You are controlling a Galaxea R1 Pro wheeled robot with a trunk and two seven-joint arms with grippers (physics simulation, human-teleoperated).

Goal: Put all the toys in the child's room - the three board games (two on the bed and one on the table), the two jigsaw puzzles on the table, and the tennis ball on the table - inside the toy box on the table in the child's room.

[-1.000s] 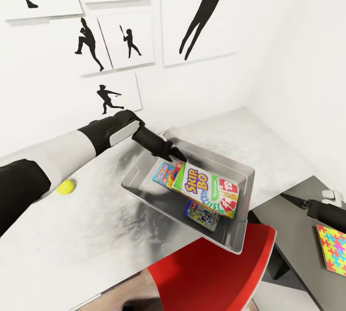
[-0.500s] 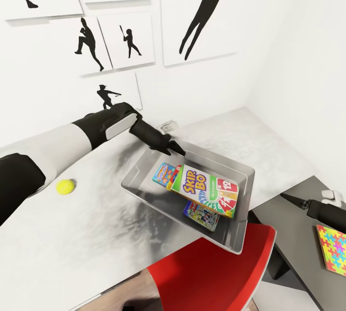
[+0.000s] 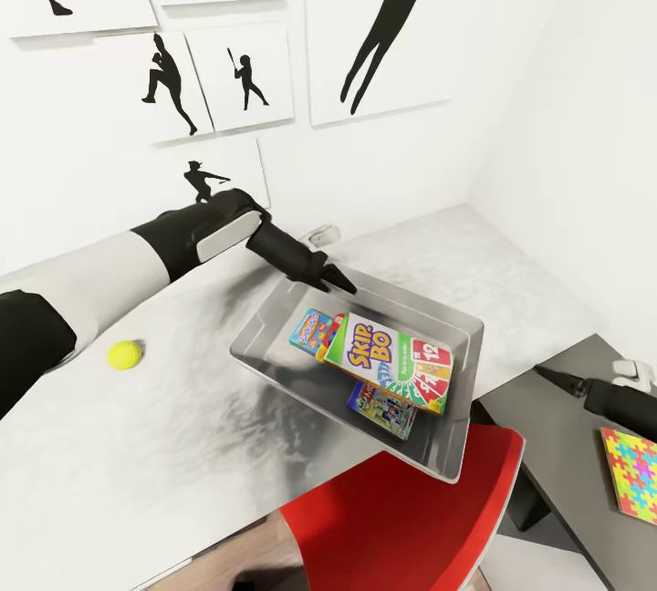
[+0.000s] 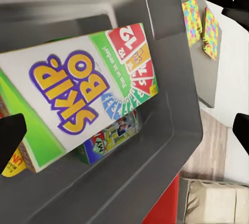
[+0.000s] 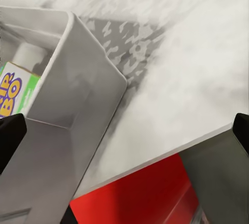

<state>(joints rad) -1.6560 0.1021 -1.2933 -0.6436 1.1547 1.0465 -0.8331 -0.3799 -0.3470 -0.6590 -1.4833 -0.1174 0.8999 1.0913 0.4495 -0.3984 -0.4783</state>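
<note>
Head view: the toy box (image 3: 274, 370) sat on the pale surface (image 3: 164, 445), its near right corner overhanging the edge above a red chair (image 3: 401, 527). Inside it lay three board games: the Skip-Bo box (image 3: 388, 361) on top, tilted, overlapping a small blue box (image 3: 310, 331) at its left and an illustrated green-edged box (image 3: 381, 409) beneath on the near side. The left tool (image 3: 339, 282) hung over the far rim of the toy box, holding nothing; its tips looked close together here. The left wrist view showed the fingers (image 4: 10, 136) at opposite edges of the picture, so the left tool was spread, with the Skip-Bo box directly below. The tennis ball (image 3: 124, 354) lay on the surface, well left of the toy box. One jigsaw puzzle (image 3: 631, 472) lay on the dark grey cabinet top (image 3: 557, 472) at far right; the left wrist view showed two puzzle-patterned boxes (image 4: 199, 24) there. The right tool (image 3: 552, 378) hovered near that puzzle; in the right wrist view its fingers (image 5: 11, 136) stood wide apart, empty, facing the toy box wall.
</note>
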